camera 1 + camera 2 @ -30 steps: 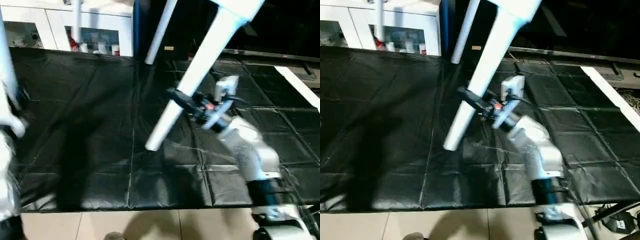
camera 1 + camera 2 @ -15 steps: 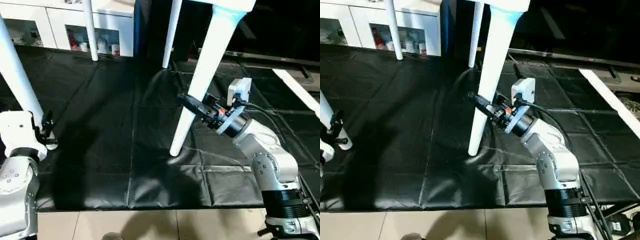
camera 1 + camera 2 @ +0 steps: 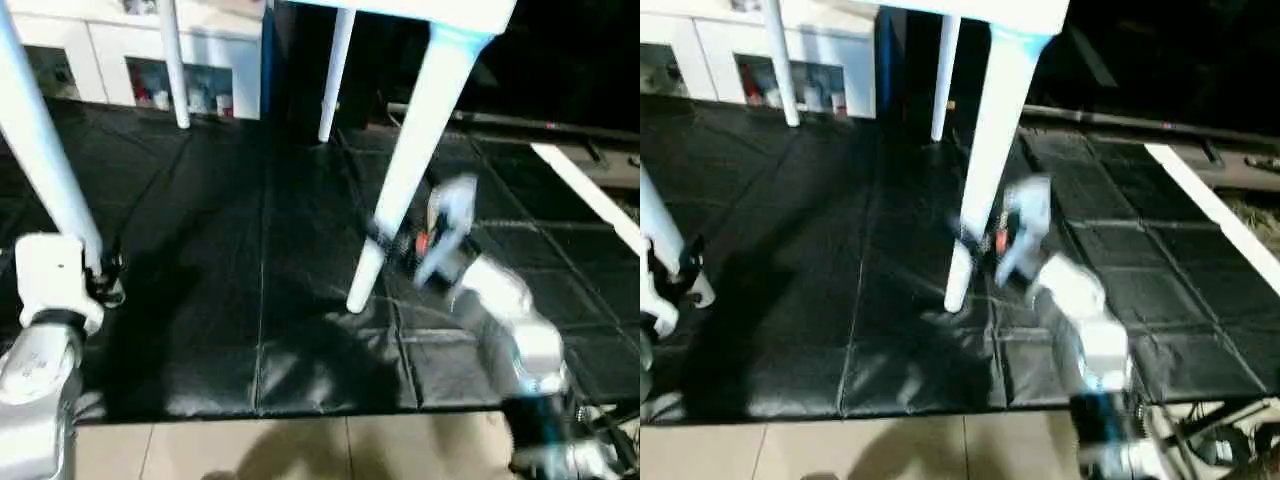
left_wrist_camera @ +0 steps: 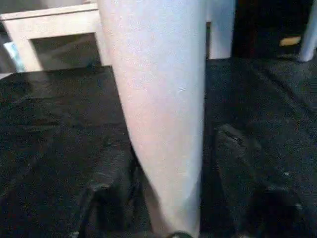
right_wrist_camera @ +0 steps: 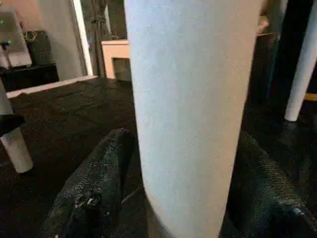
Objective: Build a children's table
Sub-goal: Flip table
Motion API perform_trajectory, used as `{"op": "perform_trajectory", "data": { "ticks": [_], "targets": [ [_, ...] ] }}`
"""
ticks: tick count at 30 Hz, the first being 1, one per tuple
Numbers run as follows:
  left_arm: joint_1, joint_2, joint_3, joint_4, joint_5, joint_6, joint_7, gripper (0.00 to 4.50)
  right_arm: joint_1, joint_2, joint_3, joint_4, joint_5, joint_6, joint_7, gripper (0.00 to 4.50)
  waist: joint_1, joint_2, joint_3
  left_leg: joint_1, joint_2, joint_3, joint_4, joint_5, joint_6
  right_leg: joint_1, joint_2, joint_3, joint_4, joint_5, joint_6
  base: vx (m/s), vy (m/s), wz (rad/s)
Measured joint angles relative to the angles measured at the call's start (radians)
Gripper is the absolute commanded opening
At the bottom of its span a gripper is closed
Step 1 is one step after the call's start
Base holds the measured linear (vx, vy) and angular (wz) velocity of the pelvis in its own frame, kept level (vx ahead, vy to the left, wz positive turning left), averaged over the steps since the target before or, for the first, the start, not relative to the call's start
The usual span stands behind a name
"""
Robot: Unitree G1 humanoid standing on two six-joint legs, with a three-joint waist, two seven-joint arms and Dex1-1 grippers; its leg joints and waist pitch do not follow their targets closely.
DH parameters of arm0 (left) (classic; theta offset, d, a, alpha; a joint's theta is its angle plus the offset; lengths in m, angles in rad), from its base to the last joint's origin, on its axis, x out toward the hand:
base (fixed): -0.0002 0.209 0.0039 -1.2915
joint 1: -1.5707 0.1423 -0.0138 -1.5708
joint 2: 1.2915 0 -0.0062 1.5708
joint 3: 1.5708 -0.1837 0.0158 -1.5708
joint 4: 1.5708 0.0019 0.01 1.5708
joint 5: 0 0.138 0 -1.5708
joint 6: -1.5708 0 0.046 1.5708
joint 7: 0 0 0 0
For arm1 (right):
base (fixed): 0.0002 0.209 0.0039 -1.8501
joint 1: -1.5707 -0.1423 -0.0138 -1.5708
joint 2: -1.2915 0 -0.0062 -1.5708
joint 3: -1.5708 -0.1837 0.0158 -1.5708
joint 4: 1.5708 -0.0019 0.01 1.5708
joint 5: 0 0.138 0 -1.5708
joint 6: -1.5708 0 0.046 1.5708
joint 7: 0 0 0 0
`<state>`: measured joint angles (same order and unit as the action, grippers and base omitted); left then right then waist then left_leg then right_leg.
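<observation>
Since half a second ago the white plastic children's table [image 3: 420,12] is settling from a tilt to stand upright on its four long white tubular legs on the black creased sheet [image 3: 230,250] covering the floor, and the near right leg [image 3: 405,170], which was hanging clear a second ago, is now planting its narrow foot on the sheet. That suggests the build is nearly over: all four legs are seated in the tabletop and what remains is letting go. The right tool [image 3: 390,245] is staying clamped around that leg low down, its black fingers [image 5: 94,193] flanking the white tube in the right wrist view. The left tool [image 3: 100,275] is holding the near left leg [image 3: 45,170] just above its foot, fingers [image 4: 106,208] on either side of it. The right forearm is smeared by motion, so it is probably shifting, though which way is unclear. The tabletop's surface is cut off at the upper edge. The far left leg is standing before the white cabinet with glass doors [image 3: 140,55].
</observation>
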<state>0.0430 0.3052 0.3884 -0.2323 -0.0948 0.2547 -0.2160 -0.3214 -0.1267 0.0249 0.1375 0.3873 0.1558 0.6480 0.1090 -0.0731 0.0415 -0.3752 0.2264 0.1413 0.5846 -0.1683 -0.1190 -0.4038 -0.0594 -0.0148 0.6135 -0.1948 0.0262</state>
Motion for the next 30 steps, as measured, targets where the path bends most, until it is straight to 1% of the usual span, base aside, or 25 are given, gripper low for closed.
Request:
{"op": "perform_trajectory", "data": {
  "ticks": [1, 3, 5, 7, 9, 10, 11, 13, 15, 17, 19, 24, 25, 28, 30],
  "targets": [
    [0.013, -0.003, 0.008, 0.000, -0.018, -0.017, -0.016, 3.10, 0.014, 0.004, 0.000, -0.001, 0.000, -0.014, 0.006, 3.24, 0.000, -0.001, -0.001, 0.000, 0.000, 0.000, 0.000, 0.000, 0.001, 0.000, 0.000, 0.000, 0.001, 0.002, 0.000, 0.000, 0.000, 0.00],
    [0.034, -0.002, 0.018, 0.000, -0.034, -0.045, -0.034, 3.10, 0.023, 0.016, 0.002, -0.002, 0.002, -0.034, 0.011, 3.24, 0.000, -0.001, 0.000, 0.000, 0.000, 0.000, -0.002, 0.000, 0.001, 0.000, 0.000, 0.000, 0.000, 0.003, 0.001, 0.000, 0.000, 0.00],
    [0.056, -0.002, 0.032, -0.001, -0.060, -0.090, -0.060, 3.45, 0.050, 0.031, 0.005, -0.007, -0.001, -0.081, 0.012, 3.62, 0.002, -0.001, -0.001, 0.001, 0.000, 0.001, -0.008, 0.000, 0.001, -0.001, 0.001, -0.001, -0.001, 0.002, 0.001, 0.000, 0.000, 0.00],
    [0.106, -0.002, 0.050, -0.022, -0.092, -0.150, -0.092, 3.54, 0.106, 0.052, 0.004, -0.006, -0.010, -0.165, 0.013, 3.67, 0.003, -0.001, -0.001, 0.001, 0.001, 0.001, -0.011, 0.000, 0.001, -0.001, 0.001, -0.001, -0.002, 0.002, -0.003, 0.025, -0.002, 0.00],
    [0.136, -0.003, 0.057, -0.036, -0.109, -0.189, -0.116, 3.73, 0.139, 0.073, -0.002, 0.001, -0.011, -0.225, 0.012, 3.92, 0.002, 0.002, 0.001, 0.001, 0.001, 0.002, -0.011, -0.002, 0.002, -0.001, 0.001, 0.000, -0.003, 0.000, -0.004, 0.025, -0.002, 0.00],
    [0.151, -0.008, 0.059, -0.042, -0.115, -0.204, -0.129, 3.73, 0.153, 0.081, -0.004, 0.002, -0.012, -0.254, 0.012, 3.92, 0.001, 0.004, 0.001, 0.001, 0.001, 0.003, -0.011, -0.002, 0.003, -0.001, 0.001, 0.000, -0.003, 0.000, -0.004, 0.000, 0.000, 0.00],
    [0.167, -0.017, 0.059, -0.049, -0.129, -0.220, -0.144, 3.95, 0.163, 0.083, -0.006, 0.001, -0.015, -0.277, 0.012, 4.08, 0.001, 0.006, 0.002, 0.001, 0.000, 0.003, -0.012, -0.002, 0.003, -0.002, 0.001, 0.000, -0.004, 0.000, -0.004, 0.000, 0.000, 0.00],
    [0.214, -0.041, 0.050, -0.072, -0.157, -0.255, -0.181, 4.06, 0.185, 0.086, -0.010, 0.001, -0.018, -0.312, 0.014, 4.22, 0.000, 0.006, 0.002, 0.002, 0.000, 0.004, -0.012, -0.003, 0.003, -0.001, 0.001, 0.000, -0.004, -0.001, -0.004, 0.000, 0.000, 0.00],
    [0.245, -0.052, 0.037, -0.082, -0.175, -0.276, -0.206, 4.31, 0.204, 0.089, -0.010, 0.000, -0.026, -0.335, 0.014, 4.43, 0.003, 0.007, 0.002, 0.003, 0.001, 0.004, -0.012, -0.003, 0.003, 0.000, 0.001, 0.000, -0.004, -0.001, -0.003, 0.000, 0.000, 0.00],
    [0.270, -0.073, 0.016, -0.108, -0.188, -0.295, -0.217, 4.46, 0.222, 0.105, -0.010, -0.001, -0.044, -0.375, 0.001, 4.46, 0.003, 0.007, 0.002, 0.003, 0.001, 0.004, -0.012, -0.003, 0.003, 0.000, 0.001, 0.000, -0.004, -0.003, 0.001, 0.000, 0.000, 0.00],
    [0.273, -0.092, -0.022, -0.147, -0.196, -0.315, -0.219, 4.48, 0.246, 0.120, -0.011, -0.007, -0.064, -0.420, -0.030, 4.46, 0.003, 0.007, 0.002, 0.005, 0.001, 0.004, -0.012, -0.003, 0.003, 0.001, 0.001, 0.000, -0.003, -0.003, 0.001, 0.000, 0.000, 0.00],
    [0.281, -0.109, -0.037, -0.183, -0.214, -0.329, -0.212, 4.48, 0.296, 0.125, -0.018, -0.053, -0.082, -0.467, -0.063, 4.46, -0.010, 0.009, 0.002, 0.008, 0.000, 0.004, -0.013, -0.003, 0.003, 0.002, 0.001, 0.001, -0.003, -0.003, 0.001, 0.000, 0.000, 0.00],
    [0.283, -0.120, -0.042, -0.183, -0.211, -0.327, -0.202, 4.48, 0.312, 0.125, -0.018, -0.069, -0.086, -0.468, -0.071, 4.46, -0.013, 0.009, 0.002, 0.007, 0.000, 0.003, -0.013, -0.003, 0.003, 0.002, 0.001, 0.001, -0.003, -0.003, 0.001, 0.000, 0.000, 0.00],
    [0.287, -0.132, -0.061, -0.184, -0.202, -0.309, -0.177, 4.48, 0.361, 0.126, -0.015, -0.132, -0.090, -0.468, -0.083, 4.46, -0.017, 0.008, 0.002, 0.007, 0.000, 0.003, -0.013, -0.003, 0.003, 0.002, 0.001, 0.002, -0.003, -0.003, 0.002, 0.000, 0.000, 0.00],
    [0.290, -0.125, -0.080, -0.193, -0.183, -0.281, -0.165, 4.48, 0.413, 0.121, -0.015, -0.208, -0.091, -0.443, -0.109, 4.46, -0.018, 0.007, 0.001, 0.007, 0.000, 0.003, -0.013, -0.003, 0.003, 0.002, 0.001, 0.002, -0.003, -0.003, 0.002, 0.000, 0.000, 0.00]
  ]
}}
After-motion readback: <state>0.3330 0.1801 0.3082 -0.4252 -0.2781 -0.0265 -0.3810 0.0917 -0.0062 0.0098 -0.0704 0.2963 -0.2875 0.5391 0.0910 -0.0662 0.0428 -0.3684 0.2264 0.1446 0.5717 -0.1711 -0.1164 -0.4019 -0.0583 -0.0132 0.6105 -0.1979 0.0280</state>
